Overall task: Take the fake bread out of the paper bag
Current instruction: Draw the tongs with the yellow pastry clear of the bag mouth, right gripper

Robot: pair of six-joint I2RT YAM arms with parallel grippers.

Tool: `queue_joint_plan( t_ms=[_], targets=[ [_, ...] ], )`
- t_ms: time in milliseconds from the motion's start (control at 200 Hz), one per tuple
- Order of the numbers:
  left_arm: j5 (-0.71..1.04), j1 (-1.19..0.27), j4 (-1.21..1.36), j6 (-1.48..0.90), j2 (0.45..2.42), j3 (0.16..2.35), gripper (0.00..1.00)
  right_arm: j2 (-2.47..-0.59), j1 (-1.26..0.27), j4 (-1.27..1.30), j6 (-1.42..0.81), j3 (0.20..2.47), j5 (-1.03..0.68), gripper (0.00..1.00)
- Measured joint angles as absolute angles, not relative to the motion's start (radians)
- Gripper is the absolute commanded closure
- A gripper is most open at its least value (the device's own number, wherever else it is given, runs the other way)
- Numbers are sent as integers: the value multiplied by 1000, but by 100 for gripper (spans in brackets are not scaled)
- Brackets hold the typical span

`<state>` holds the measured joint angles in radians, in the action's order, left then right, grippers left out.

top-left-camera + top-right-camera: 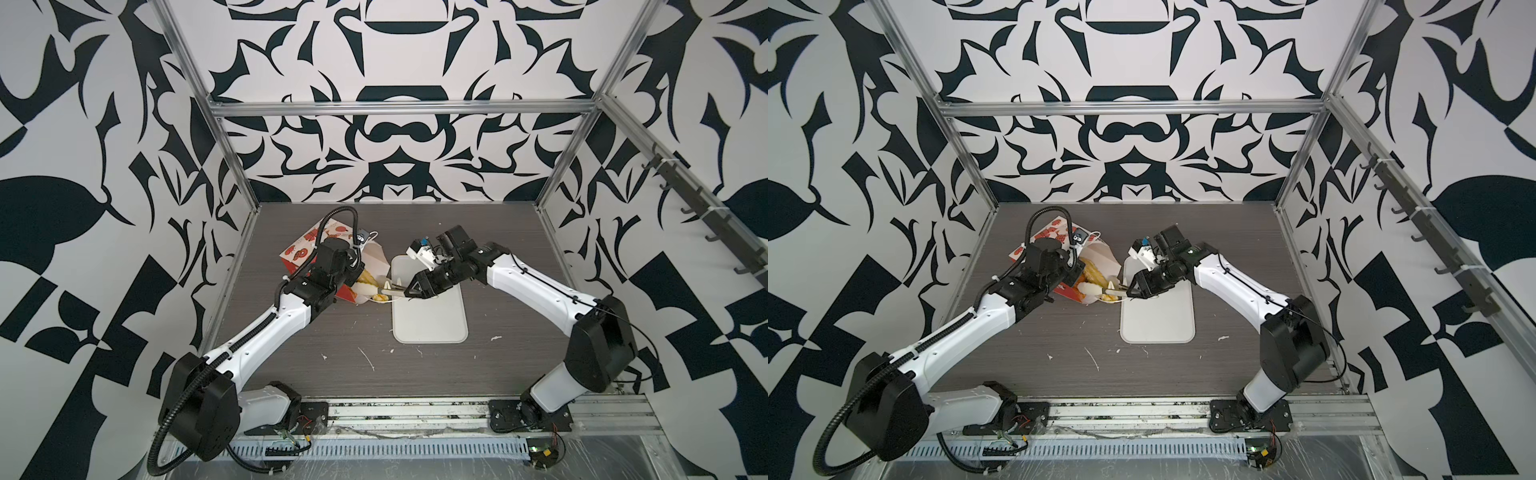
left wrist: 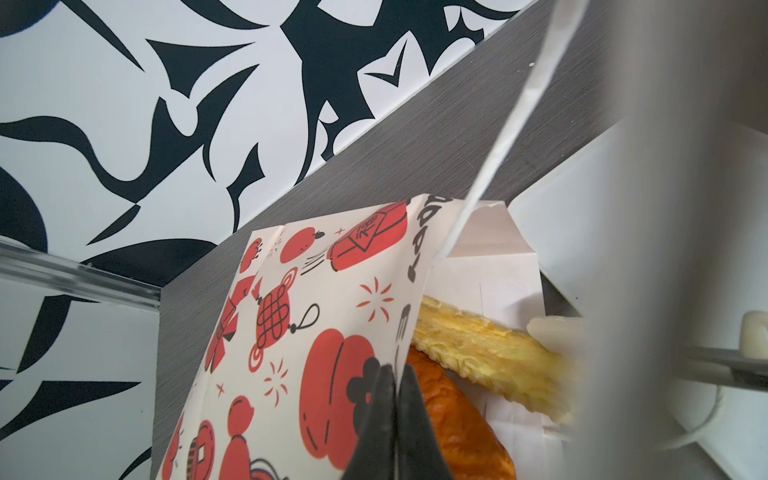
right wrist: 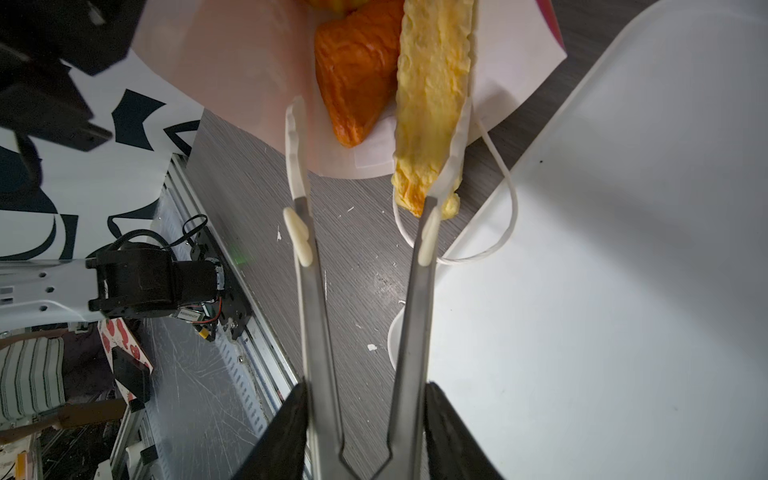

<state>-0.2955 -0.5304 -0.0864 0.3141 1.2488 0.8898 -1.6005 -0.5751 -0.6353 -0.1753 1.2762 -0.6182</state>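
The paper bag (image 1: 305, 249) (image 2: 311, 332) lies on its side at the table's left, mouth toward the tray. My left gripper (image 2: 397, 374) is shut on the edge of its upper wall, holding the mouth agape. Inside lie pieces of fake bread: a long yellow stick (image 3: 432, 104) (image 1: 1094, 272) and an orange triangular piece (image 3: 353, 79). The stick's end pokes out of the mouth onto the table. My right gripper (image 3: 366, 388) (image 1: 415, 289) is shut on metal tongs (image 3: 316, 291). The tongs' white tips are spread; one rests along the stick, the other stands apart.
A white rectangular tray (image 1: 432, 320) (image 3: 623, 249) lies right of the bag, under my right wrist. The bag's white cord handle (image 3: 509, 199) loops over the tray's edge. Patterned walls and a metal frame close in the table.
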Motion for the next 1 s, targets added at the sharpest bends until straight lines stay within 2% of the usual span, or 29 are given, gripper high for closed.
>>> queue_joint_plan(
  t_ms=[95,260,1000],
  targets=[
    [-295,-530,-87,314,1249,890,100,-1613,-579,-654,-162,1279,-589,57],
    [-295,-530,-86,314,1248,890,100,-1622,-590,-684,-144,1291,-520,65],
    [-295,-530,-87,314,1248,890,100,-1662,-640,-733,-118,1366,-431,65]
  ],
)
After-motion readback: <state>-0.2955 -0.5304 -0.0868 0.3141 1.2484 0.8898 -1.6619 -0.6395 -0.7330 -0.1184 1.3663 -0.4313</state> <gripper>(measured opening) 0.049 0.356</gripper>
